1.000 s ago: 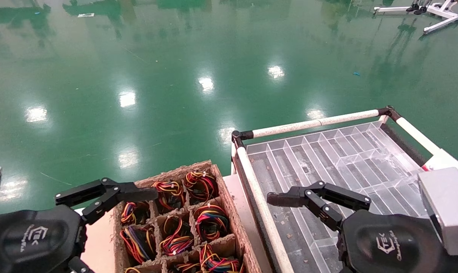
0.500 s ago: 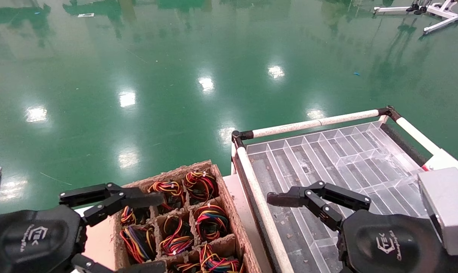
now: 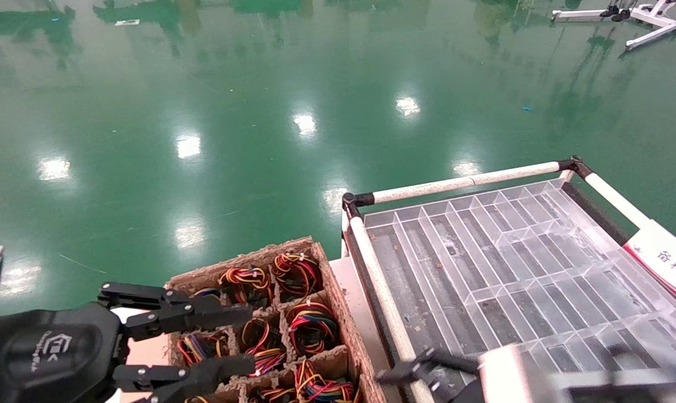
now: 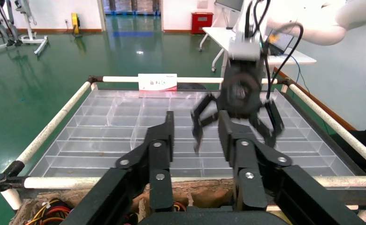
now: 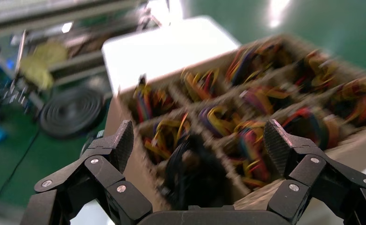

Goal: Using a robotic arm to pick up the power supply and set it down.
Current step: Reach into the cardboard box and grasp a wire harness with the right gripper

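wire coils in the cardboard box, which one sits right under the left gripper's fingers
The coil in the box's left column, between the left gripper fingers; the other coils lie behind it, in front of it or farther right.

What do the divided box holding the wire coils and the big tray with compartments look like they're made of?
The box looks like brown pulp or coarse cardboard, matte, with rough, fibrous, uneven edges. The tray looks like clear hard plastic, glossy: the dark surface beneath shows through, and its thin dividers catch the light. It may be acrylic, but that cannot be told.
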You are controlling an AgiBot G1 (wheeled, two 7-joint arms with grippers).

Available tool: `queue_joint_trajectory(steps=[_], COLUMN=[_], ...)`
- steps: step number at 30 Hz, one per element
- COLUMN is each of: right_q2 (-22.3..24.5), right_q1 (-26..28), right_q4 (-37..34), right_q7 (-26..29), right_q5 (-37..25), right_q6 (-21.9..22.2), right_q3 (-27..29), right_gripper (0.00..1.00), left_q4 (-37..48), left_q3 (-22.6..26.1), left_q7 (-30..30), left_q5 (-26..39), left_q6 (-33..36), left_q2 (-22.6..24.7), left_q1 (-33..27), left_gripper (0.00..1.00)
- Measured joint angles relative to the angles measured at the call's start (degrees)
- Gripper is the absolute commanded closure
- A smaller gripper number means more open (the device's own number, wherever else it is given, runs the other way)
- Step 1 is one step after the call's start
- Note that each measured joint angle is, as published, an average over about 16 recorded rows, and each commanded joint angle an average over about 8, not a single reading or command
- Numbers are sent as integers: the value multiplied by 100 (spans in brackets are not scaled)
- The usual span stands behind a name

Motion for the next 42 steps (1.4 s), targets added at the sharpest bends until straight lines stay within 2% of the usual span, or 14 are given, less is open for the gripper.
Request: queue_joint_trajectory(steps=[5, 7, 13, 18, 22, 26, 28, 31, 42], right_q2=[-306, -431, -733, -904, -987, -1036, -1051, -1062, -1003], right_q1=[277, 387, 645, 792, 867, 914, 931, 950, 947], right_q4=[46, 50, 56, 62, 64, 65, 66, 69, 75], right_q7=[168, 237, 440, 597, 701, 793, 835, 888, 988], right_q5=[-601, -806, -1281, -1548, -1679, -1770, -1806, -1852, -1889], right_q6=[-50, -72, -99, -104, -101, -95, -88, -76, -32], right_q3=[-366, -497, -803, -983, -1078, -1150, -1178, -1212, -1254], right_gripper=[90, 100, 100, 100, 100, 100, 100, 100, 100], left_q4=[0, 0, 0, 0, 0, 0, 0, 0, 0], left_q3=[0, 0, 0, 1, 1, 1, 1, 1, 1], left_q7=[0, 0, 0, 0, 0, 0, 0, 0, 1], left_q5=[0, 0, 0, 0, 0, 0, -1, -1, -1], left_q6=[0, 0, 0, 0, 0, 0, 0, 0, 0], left_q2=[0, 0, 0, 0, 0, 0, 0, 0, 0], left_q1=[0, 0, 0, 0, 0, 0, 0, 0, 0], left_gripper=[100, 100, 100, 89, 65, 30, 15, 1, 0])
